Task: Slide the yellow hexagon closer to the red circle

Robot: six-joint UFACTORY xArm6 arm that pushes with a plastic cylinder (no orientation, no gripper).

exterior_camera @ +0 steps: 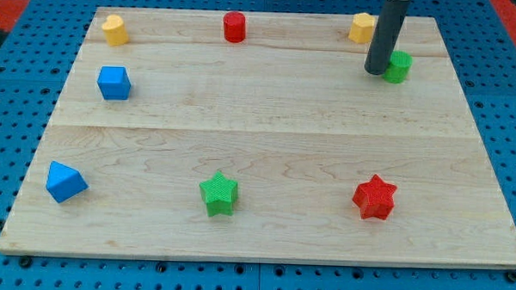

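Observation:
The yellow hexagon (361, 28) lies near the view's top right edge of the board. The red circle (234, 27) stands at the top middle, well to its left. My tip (377, 72) rests on the board just below and slightly right of the yellow hexagon, a small gap apart from it. The rod runs just to the right of the hexagon in the picture. The tip is right against the left side of a green block (400, 66), whose shape is partly hidden by the rod.
A second yellow block (115, 30) sits at the top left. A blue cube (114, 83) is below it and a blue angular block (65, 182) at the bottom left. A green star (218, 194) and a red star (375, 198) lie near the bottom.

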